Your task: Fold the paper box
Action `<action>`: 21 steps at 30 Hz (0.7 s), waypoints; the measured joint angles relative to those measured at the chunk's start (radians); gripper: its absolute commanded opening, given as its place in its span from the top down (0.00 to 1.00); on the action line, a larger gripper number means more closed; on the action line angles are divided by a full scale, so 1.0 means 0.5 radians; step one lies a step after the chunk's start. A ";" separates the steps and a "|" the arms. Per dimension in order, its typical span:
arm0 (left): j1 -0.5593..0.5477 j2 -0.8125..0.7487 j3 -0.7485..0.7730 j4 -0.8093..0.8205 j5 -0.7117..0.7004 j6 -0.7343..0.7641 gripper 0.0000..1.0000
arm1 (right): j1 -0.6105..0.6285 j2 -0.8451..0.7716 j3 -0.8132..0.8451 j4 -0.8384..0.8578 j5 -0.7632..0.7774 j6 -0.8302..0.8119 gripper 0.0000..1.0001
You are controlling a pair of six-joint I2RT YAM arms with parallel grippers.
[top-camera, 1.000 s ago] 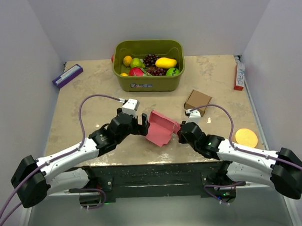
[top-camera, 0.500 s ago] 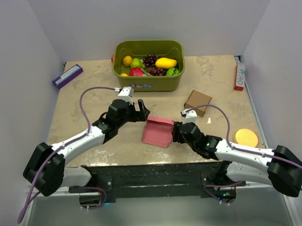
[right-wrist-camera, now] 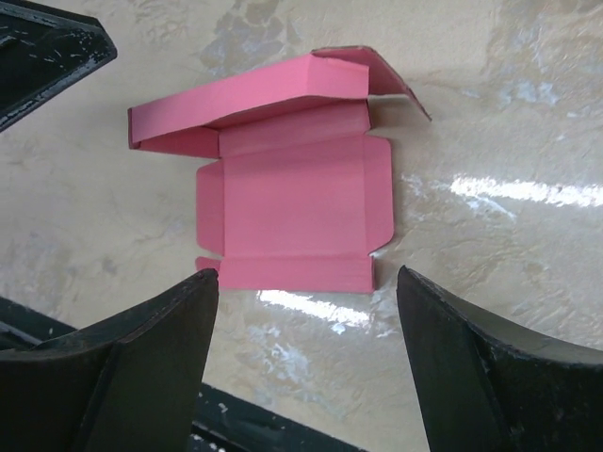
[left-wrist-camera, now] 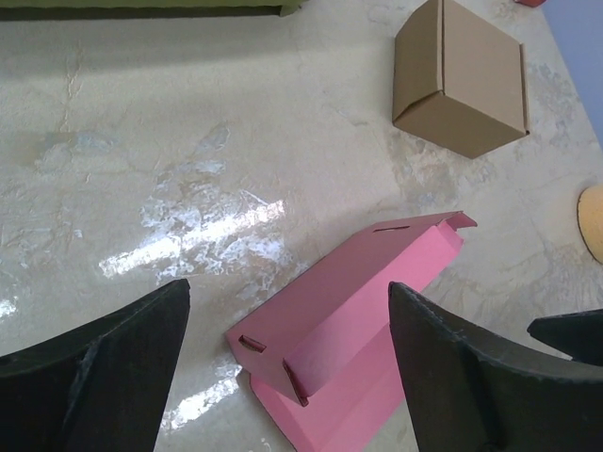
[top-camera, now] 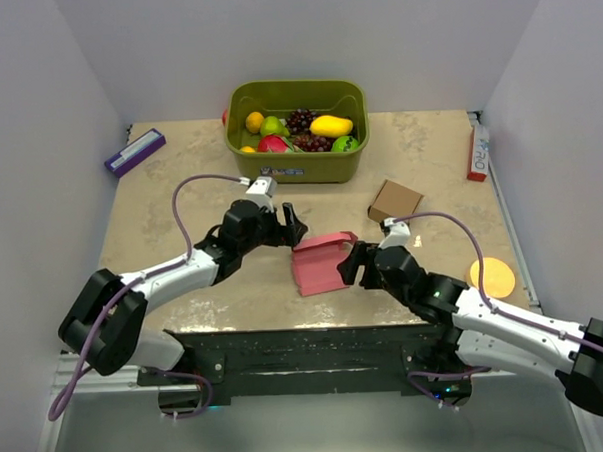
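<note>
Both arms are in close over the middle of the table (top-camera: 171, 207), and the paper box (top-camera: 320, 263) sits right between the two hands. The left hand (top-camera: 288, 227) is wide open with nothing in it; from its own wrist camera the pink card (left-wrist-camera: 358, 330) lies on the table just ahead of the left hand (left-wrist-camera: 287, 292), closer to one black finger (left-wrist-camera: 452, 367) than to the other, with one long panel tipped up off the surface and small tab slots along its edge. The right hand (top-camera: 351, 264) is spread open too, gripping nothing. Its wrist view shows the paper box (right-wrist-camera: 292, 212) just beyond the fingertips of that right hand (right-wrist-camera: 307, 275): a flat base panel lies on the table with short side flaps, and the long panel on the side away from this hand is folded up. Whether a finger brushes the card's near edge, I cannot tell. Past the right hand stands a small brown cardboard box (top-camera: 394, 200), and an orange disc (top-camera: 492, 276) lies off to its outer side. Beyond the left hand sits a green bin (top-camera: 299, 164) of fruit.
</note>
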 measured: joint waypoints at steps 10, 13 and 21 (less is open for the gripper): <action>0.000 -0.046 -0.125 -0.036 -0.066 -0.133 0.12 | 0.000 0.099 0.189 -0.196 -0.071 0.211 0.18; 0.000 -0.136 -0.249 -0.021 -0.069 -0.223 0.12 | -0.012 0.153 0.278 -0.238 -0.054 0.207 0.18; 0.000 -0.179 -0.352 0.076 -0.032 -0.378 0.19 | -0.300 0.420 0.449 -0.190 -0.156 0.050 0.25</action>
